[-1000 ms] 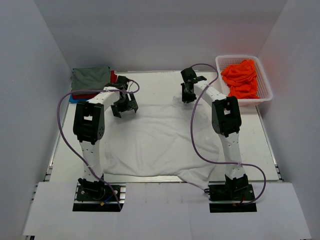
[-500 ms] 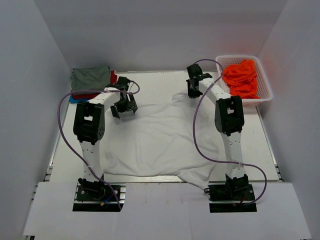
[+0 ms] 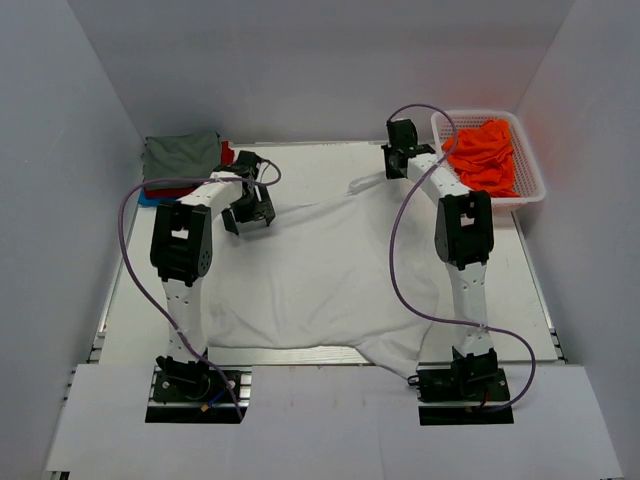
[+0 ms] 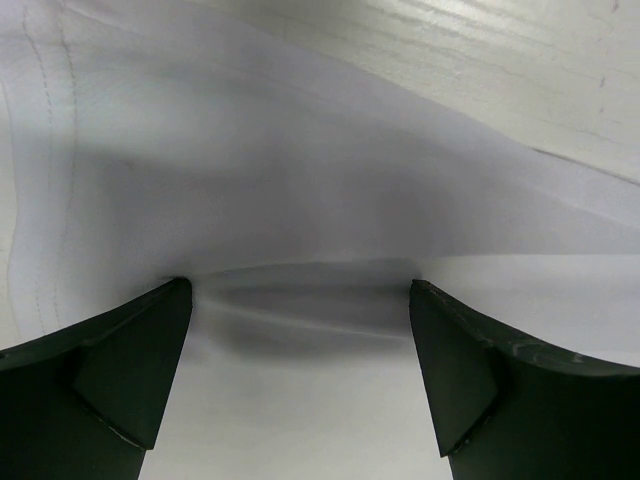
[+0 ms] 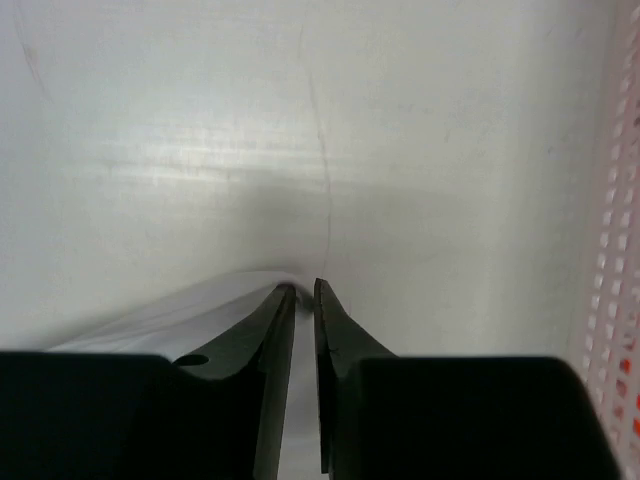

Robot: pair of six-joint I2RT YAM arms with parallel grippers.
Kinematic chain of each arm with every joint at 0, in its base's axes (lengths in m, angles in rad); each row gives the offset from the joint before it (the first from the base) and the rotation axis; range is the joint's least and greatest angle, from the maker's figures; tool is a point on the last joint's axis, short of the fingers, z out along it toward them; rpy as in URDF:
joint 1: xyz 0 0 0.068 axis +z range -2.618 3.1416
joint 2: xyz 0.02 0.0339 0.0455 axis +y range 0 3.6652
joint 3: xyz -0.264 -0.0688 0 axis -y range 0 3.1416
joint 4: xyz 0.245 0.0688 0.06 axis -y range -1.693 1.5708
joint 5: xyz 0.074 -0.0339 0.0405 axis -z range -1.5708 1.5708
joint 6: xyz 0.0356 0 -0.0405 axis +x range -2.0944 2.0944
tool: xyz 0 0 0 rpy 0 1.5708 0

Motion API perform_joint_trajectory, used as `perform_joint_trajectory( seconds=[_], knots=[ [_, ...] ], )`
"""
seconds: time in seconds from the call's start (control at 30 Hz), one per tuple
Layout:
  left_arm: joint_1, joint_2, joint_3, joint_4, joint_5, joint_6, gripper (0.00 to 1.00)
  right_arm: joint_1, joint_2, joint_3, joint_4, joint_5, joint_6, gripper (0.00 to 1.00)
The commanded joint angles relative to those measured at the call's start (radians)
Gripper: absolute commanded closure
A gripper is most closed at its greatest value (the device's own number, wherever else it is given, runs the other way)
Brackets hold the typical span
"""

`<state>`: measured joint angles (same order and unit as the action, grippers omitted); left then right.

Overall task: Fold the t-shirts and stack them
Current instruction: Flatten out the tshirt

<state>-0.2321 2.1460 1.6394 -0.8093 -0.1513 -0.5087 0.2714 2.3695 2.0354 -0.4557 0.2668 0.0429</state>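
Across the middle of the table (image 3: 310, 160) lies the white t-shirt (image 3: 310, 280), spread flat (its near hem rumpled). Beside the basket (image 3: 531, 192), the right claw (image 5: 300, 289) is clenched on its far corner; the left claw (image 4: 300, 292) hangs released over the far-left fabric.

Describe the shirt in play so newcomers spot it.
Across the middle of the white table a white fabric t-shirt lies spread out, one corner in the right gripper's jaws. Unlike the folded shirt stack far left and the orange shirts in the white lattice basket, it is unfolded.
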Motion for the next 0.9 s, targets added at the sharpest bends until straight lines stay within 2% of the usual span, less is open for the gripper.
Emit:
perform_joint_trajectory(
  seconds=[0.0, 0.07, 0.1, 0.13, 0.2, 0.3, 0.47, 0.5, 0.67, 0.87],
  knots=[
    [0.007, 0.048, 0.005, 0.047, 0.025, 0.038, 0.0, -0.006, 0.028, 0.048, 0.27, 0.084, -0.082, 0.76],
    [0.007, 0.048, 0.005, 0.058, 0.025, 0.048, 0.0, -0.005, 0.043, 0.077, 0.319, 0.094, -0.109, 0.44],
    [0.007, 0.037, 0.005, 0.067, 0.036, 0.049, 0.0, -0.003, 0.056, 0.094, 0.315, 0.097, -0.113, 0.14],
    [0.007, 0.025, 0.005, 0.067, 0.036, 0.049, 0.0, 0.0, 0.059, 0.104, 0.305, 0.098, -0.109, 0.1],
    [0.007, 0.012, 0.005, 0.081, 0.045, 0.059, 0.0, -0.001, 0.037, 0.117, 0.252, 0.091, -0.097, 0.1],
    [0.007, -0.017, 0.005, 0.09, 0.045, 0.068, 0.0, 0.002, -0.03, 0.031, 0.184, 0.04, -0.06, 0.1],
    [0.007, -0.078, 0.027, 0.067, 0.045, 0.026, 0.0, 0.018, -0.226, -0.15, 0.059, -0.213, 0.052, 0.1],
    [0.007, -0.118, 0.027, 0.067, 0.024, 0.016, 0.0, 0.022, -0.265, -0.238, 0.019, -0.216, 0.064, 0.1],
    [0.007, -0.207, -0.096, 0.084, -0.013, -0.059, 0.0, 0.058, -0.386, -0.466, -0.005, -0.255, 0.133, 0.1],
    [-0.006, -0.195, -0.168, 0.053, -0.062, -0.059, 0.0, 0.063, -0.423, -0.609, -0.037, -0.238, 0.268, 0.1]
  ],
)
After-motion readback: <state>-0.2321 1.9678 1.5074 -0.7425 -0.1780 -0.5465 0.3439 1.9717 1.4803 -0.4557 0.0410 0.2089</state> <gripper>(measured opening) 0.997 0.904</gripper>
